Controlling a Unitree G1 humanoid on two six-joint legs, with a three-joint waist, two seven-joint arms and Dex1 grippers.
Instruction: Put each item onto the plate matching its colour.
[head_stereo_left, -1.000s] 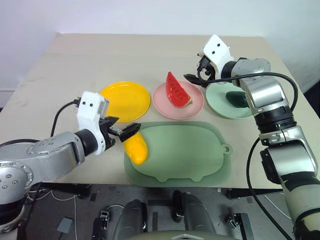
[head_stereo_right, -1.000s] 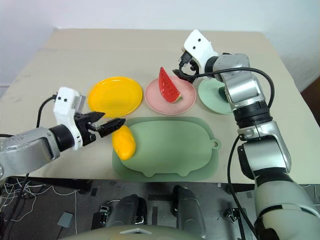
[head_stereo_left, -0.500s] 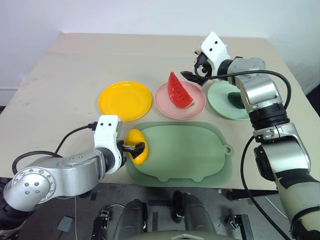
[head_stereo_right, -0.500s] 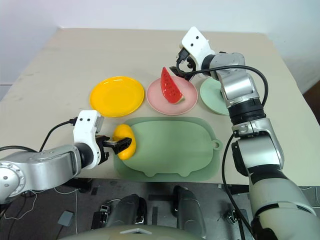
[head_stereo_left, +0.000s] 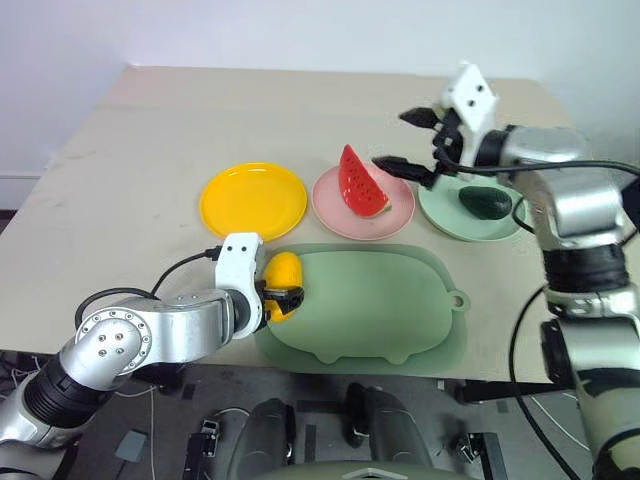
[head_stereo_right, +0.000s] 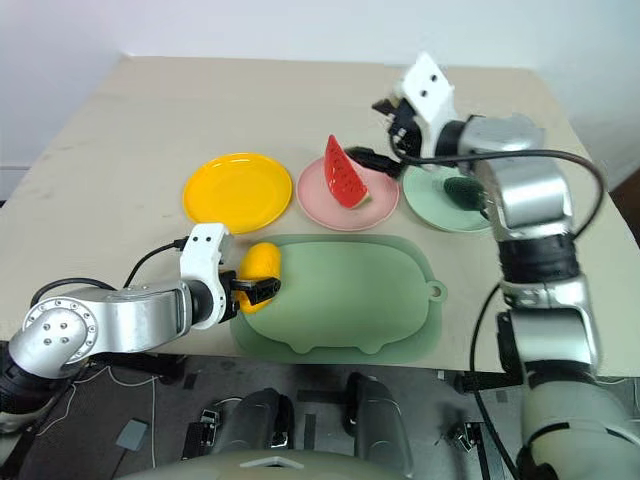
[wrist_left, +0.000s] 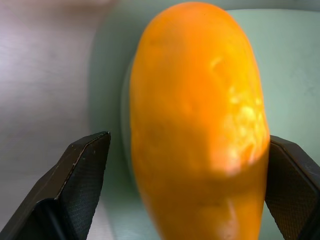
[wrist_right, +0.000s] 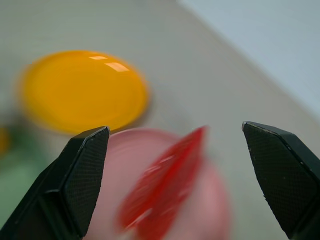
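The yellow mango (head_stereo_left: 281, 270) lies on the left edge of the pig-shaped board. My left gripper (head_stereo_left: 281, 288) is open around it, one black finger (wrist_left: 82, 172) on each side, with a small gap showing at one finger. The red watermelon wedge (head_stereo_left: 358, 183) stands on the pink plate (head_stereo_left: 398, 211). On the mint green plate (head_stereo_left: 444, 216) rests the dark green avocado (head_stereo_left: 485, 203). The yellow plate (head_stereo_left: 253, 200) is bare. My right gripper (head_stereo_left: 399, 140) hangs open in the air between the pink and green plates, holding nothing.
The large green pig-shaped board (head_stereo_left: 380, 310) lies at the table's near edge in front of the three plates. Beige tabletop stretches to the left and behind the plates. The right arm's cable hangs past the table's right corner.
My left gripper came down and forward until its fingers straddle the mango. The right hand rose a little beside the watermelon and rolled its wrist. Both stayed open.
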